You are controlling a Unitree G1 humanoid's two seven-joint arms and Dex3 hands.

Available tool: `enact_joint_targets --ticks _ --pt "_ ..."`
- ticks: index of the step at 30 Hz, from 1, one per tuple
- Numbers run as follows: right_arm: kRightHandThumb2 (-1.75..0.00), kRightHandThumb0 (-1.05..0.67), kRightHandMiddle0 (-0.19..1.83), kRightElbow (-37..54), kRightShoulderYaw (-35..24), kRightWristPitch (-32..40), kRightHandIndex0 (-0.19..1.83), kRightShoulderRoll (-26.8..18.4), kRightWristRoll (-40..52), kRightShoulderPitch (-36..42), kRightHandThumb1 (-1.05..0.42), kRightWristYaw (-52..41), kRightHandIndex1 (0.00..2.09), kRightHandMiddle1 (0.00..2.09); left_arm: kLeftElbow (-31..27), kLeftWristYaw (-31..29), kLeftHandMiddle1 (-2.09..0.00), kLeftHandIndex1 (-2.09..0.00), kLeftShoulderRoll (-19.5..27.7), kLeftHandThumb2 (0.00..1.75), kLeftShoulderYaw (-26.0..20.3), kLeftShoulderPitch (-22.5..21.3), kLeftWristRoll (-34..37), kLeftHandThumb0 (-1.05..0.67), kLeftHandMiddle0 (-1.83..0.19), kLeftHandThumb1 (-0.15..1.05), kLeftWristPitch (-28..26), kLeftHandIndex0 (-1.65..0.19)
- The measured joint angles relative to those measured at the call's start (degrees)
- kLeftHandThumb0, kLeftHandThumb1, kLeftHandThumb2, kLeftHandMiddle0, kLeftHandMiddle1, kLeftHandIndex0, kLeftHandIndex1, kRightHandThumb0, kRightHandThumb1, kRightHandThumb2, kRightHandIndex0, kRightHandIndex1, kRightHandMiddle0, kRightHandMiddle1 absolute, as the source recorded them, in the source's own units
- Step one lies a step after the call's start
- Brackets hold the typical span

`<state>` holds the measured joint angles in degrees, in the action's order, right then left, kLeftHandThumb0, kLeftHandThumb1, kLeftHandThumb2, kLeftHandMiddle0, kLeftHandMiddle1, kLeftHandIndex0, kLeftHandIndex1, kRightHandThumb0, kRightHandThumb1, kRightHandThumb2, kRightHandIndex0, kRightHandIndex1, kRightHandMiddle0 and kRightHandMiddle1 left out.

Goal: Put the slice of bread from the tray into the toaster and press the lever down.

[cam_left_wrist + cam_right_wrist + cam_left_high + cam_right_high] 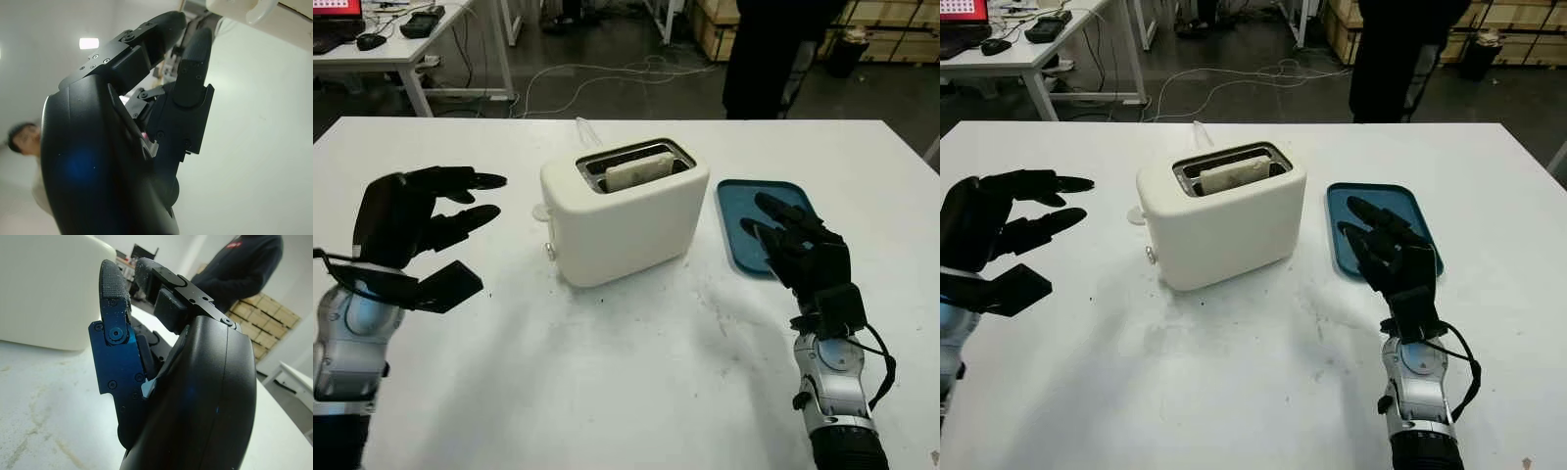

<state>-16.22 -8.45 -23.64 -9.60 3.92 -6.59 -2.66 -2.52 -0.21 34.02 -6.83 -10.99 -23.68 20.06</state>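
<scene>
A cream toaster [622, 211] stands mid-table with the slice of bread [641, 168] sitting upright in its slot. Its lever [540, 211] sticks out of the left end, raised, and appears again in the left wrist view as the lever [261, 11]. My left hand [475, 230] hovers open to the left of the toaster, fingertips pointing at that end, a short gap away. The blue tray [739, 196] lies right of the toaster with nothing on it. My right hand [773, 220] is open over the tray's near part.
A person in dark clothes [769, 59] stands beyond the table's far edge. A desk [372, 49] with equipment is at the back left, with cables on the floor. White table surface [607, 372] stretches in front of the toaster.
</scene>
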Motion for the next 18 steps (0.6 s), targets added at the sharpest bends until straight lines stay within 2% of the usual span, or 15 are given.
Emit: enact_joint_targets --ticks 7,12,18 --pt "-0.17 -0.58 0.89 0.0 0.1 0.1 0.98 0.1 0.0 -0.3 -0.92 -0.1 0.04 0.00 4.0 -1.0 -1.20 -0.08 2.3 0.00 3.2 -3.7 -4.0 -0.37 -0.98 0.85 3.5 -1.19" --pt "-0.17 -0.57 0.90 0.0 0.4 0.1 0.99 0.1 -0.2 -0.7 -0.92 -0.1 0.04 0.01 6.6 0.2 -1.55 -0.04 2.4 0.00 5.1 -5.6 -7.5 -0.40 -0.92 0.83 4.9 -1.21" --pt "-0.17 -0.58 0.90 0.0 0.6 0.3 0.99 0.1 -0.2 -0.8 -0.92 -0.6 0.03 0.00 10.4 3.2 -1.67 -0.03 3.1 0.00 7.9 -7.4 -12.9 -0.40 -0.92 0.79 8.2 -1.23"
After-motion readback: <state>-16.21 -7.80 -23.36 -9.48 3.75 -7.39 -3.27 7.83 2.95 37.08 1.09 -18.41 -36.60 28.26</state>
